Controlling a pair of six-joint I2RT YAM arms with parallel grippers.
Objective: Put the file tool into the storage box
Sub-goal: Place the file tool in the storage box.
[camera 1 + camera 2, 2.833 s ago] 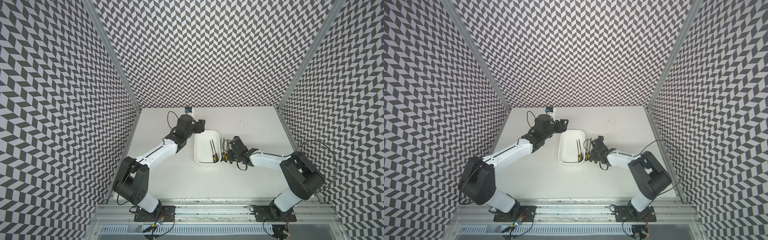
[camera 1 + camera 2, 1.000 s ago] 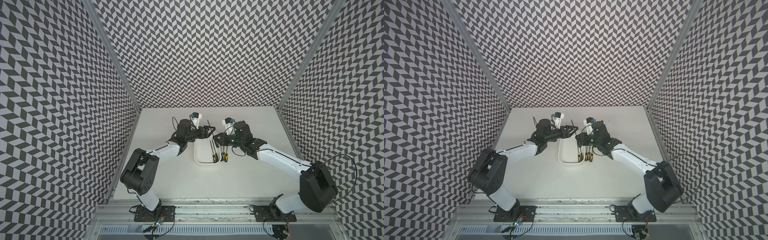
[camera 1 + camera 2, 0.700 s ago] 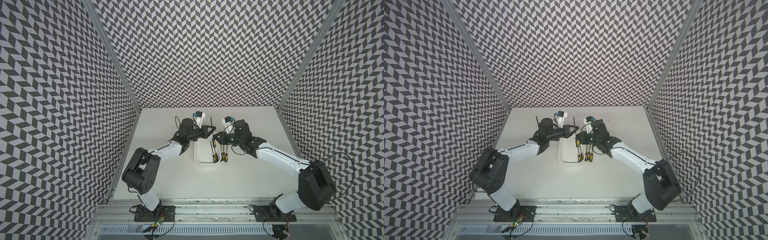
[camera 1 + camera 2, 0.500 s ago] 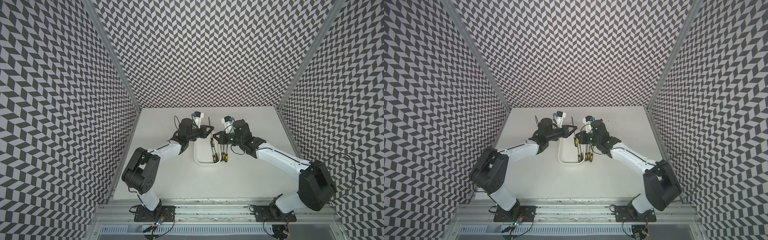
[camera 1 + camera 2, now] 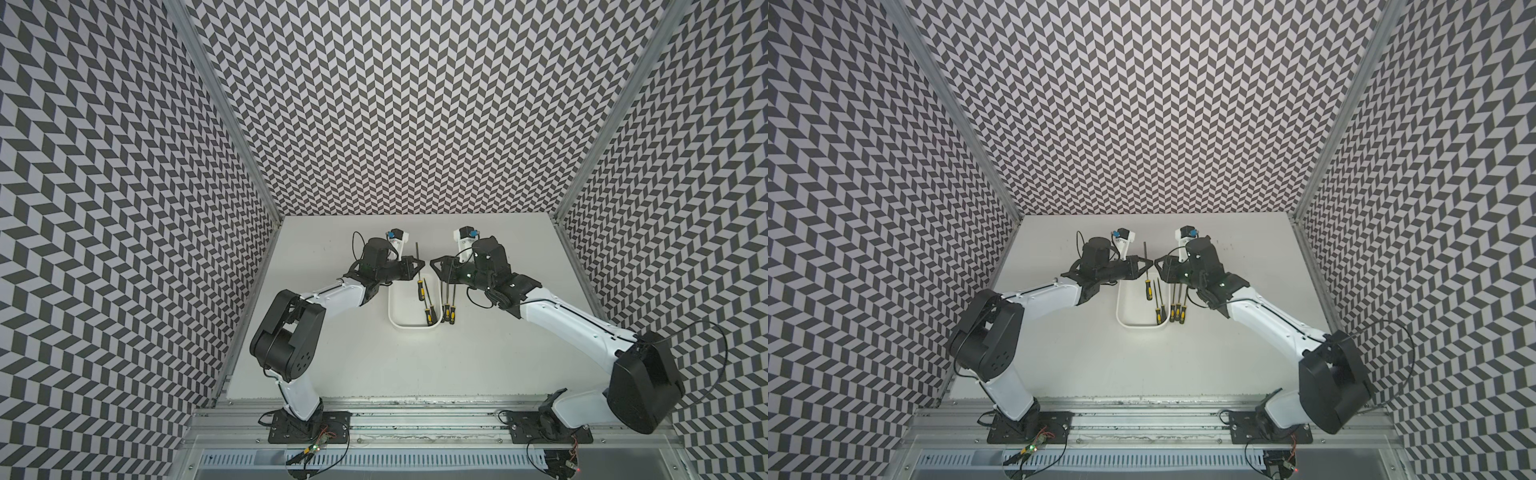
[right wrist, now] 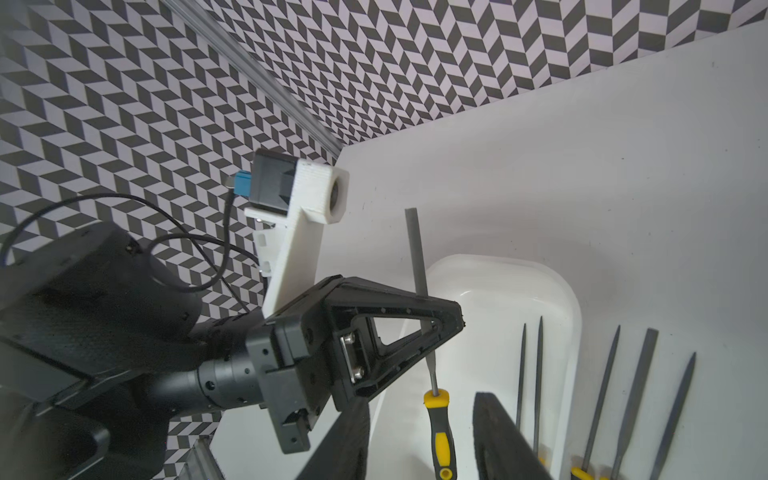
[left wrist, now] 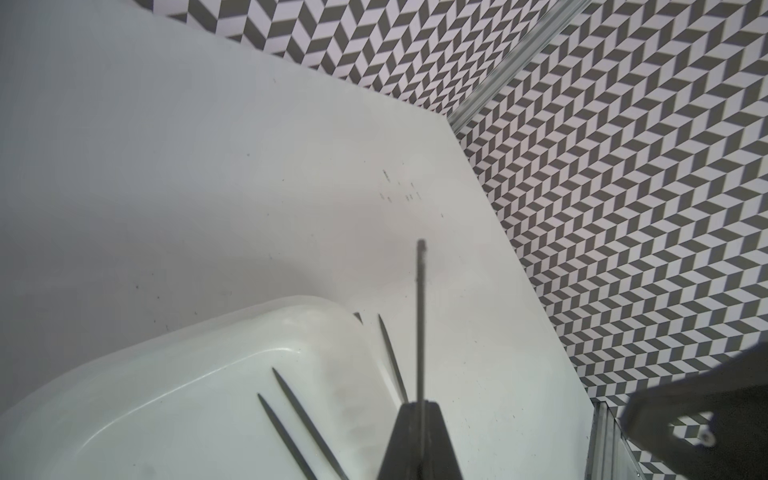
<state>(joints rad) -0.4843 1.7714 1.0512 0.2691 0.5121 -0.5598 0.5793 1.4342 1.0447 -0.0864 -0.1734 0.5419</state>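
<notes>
Chevron walls [image 5: 415,104] enclose a white table [image 5: 374,365]; left jaws pinch the file tool [image 5: 420,289] by its shaft, handle over the far end of the storage box [image 5: 405,309]; right jaws spread just right of it

storage box [image 5: 392,309] mid-table [image 5: 353,353], two files [image 5: 427,319] inside along its right wall, three files [image 5: 447,312] on table just right of it, one file [image 5: 420,287] in left gripper [image 5: 419,262] over box's far end.
</notes>
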